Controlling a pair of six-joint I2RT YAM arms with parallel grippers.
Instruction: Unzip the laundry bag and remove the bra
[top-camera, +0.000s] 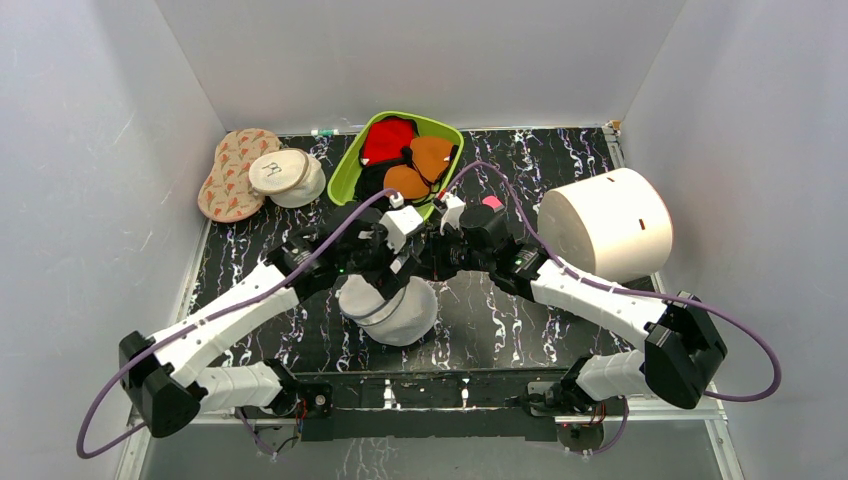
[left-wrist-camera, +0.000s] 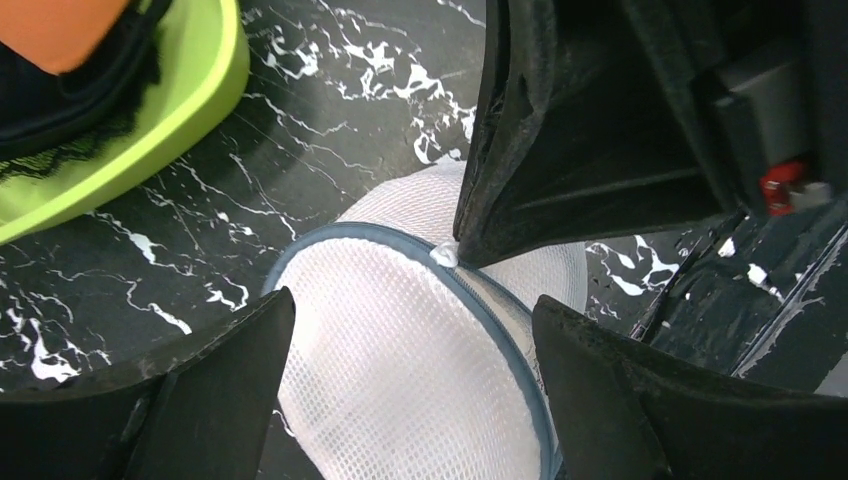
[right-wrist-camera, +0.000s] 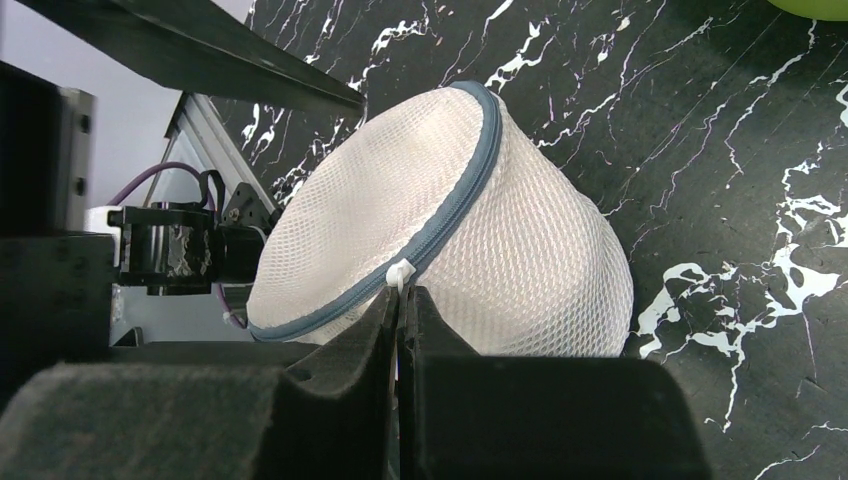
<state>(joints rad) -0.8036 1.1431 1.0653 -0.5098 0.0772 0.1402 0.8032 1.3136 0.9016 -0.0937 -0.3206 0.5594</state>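
Observation:
The laundry bag (top-camera: 392, 312) is a white mesh dome with a grey zipper line, standing on the black marbled table between both arms. In the right wrist view the laundry bag (right-wrist-camera: 470, 220) stands tilted. My right gripper (right-wrist-camera: 402, 292) is shut on its small white zipper pull (right-wrist-camera: 400, 272). In the left wrist view my left gripper (left-wrist-camera: 415, 300) is open, one finger on either side of the laundry bag (left-wrist-camera: 390, 360). The right gripper's fingers (left-wrist-camera: 560, 150) meet the zipper pull (left-wrist-camera: 445, 256) at the rim. The bra is in the green bin.
A green bin (top-camera: 345, 175) with red, orange and black garments stands behind the grippers. A large white cylinder (top-camera: 605, 222) lies at the right. A cream round cap (top-camera: 285, 175) and a patterned pad (top-camera: 225, 180) sit at the back left. White walls enclose the table.

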